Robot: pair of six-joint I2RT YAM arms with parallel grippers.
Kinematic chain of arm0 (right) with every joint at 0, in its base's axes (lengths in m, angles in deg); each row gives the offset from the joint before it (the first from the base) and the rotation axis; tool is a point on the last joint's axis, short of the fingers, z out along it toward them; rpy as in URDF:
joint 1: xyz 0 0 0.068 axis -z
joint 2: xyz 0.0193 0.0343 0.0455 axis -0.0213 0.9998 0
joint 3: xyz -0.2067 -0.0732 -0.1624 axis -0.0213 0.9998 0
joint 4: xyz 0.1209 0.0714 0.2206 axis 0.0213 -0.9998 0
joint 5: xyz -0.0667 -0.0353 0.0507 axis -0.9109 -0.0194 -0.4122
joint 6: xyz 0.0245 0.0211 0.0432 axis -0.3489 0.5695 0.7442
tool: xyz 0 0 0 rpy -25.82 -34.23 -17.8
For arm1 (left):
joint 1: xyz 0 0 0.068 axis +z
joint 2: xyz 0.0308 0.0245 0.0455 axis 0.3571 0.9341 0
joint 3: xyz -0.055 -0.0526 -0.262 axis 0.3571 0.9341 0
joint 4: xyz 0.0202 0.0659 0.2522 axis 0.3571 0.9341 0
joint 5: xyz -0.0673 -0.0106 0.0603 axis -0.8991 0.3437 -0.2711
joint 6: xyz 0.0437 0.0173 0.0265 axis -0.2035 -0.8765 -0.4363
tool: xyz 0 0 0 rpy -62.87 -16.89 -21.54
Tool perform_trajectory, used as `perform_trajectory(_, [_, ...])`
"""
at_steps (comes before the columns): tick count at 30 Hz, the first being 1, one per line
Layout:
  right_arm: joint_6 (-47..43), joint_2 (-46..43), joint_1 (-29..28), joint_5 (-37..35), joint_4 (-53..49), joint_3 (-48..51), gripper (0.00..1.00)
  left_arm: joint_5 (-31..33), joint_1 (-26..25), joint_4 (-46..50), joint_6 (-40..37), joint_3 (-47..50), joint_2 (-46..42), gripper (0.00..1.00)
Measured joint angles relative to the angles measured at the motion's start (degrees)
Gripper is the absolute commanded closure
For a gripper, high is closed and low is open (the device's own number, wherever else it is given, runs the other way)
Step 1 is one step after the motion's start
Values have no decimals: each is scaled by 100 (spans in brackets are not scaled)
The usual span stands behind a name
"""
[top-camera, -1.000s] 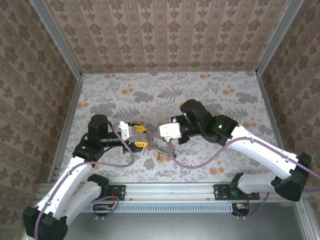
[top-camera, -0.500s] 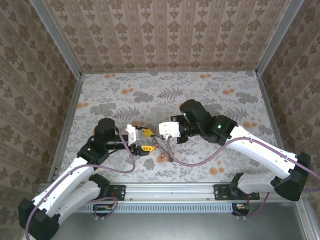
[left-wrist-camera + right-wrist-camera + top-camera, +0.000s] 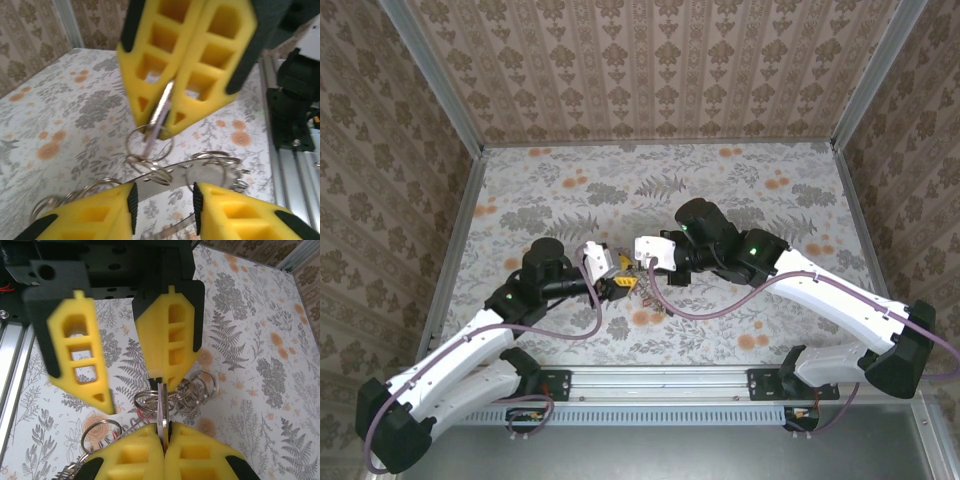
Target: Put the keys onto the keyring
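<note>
The keyring [image 3: 632,288], a flat grey metal band hung with small wire split rings, hangs from my right gripper above the table's middle. In the left wrist view its band [image 3: 159,184] crosses the gap of my left gripper [image 3: 164,210], whose jaws stand open around it, pads clear of the metal. My right gripper [image 3: 157,131] hangs just above, shut on a thin lilac-tinted key [image 3: 161,107] with a small ring round its blade. In the right wrist view, that key [image 3: 161,407] sticks up edge-on from my right gripper [image 3: 163,432], towards the left gripper [image 3: 132,389]. A red speck [image 3: 143,413] shows beneath the rings.
Loose split rings [image 3: 197,387] bunch beside the key, and one larger ring [image 3: 99,434] lies to the left. The floral table [image 3: 720,190] is walled by patterned panels. An aluminium rail [image 3: 670,385] runs along the near edge by the arm bases.
My left arm has swung right, bringing its gripper up to the keyring, and its jaws have narrowed. The right gripper has shifted slightly left, still shut on the key.
</note>
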Motion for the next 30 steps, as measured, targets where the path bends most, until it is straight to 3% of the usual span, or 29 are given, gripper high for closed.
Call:
perform_trajectory(6, [125, 0, -31, 4, 42, -13, 100, 352, 0, 33, 31, -2, -2, 60])
perform_trajectory(17, [149, 0, -35, 118, 33, -20, 100, 149, -7, 70, -188, -37, -278, 56])
perform_trajectory(24, [146, 0, -35, 133, 35, -22, 100, -44, -37, 197, -380, -326, -302, 72])
perform_trajectory(30, [149, 0, -35, 175, 37, -26, 100, 46, -37, 435, -439, -348, -160, 72])
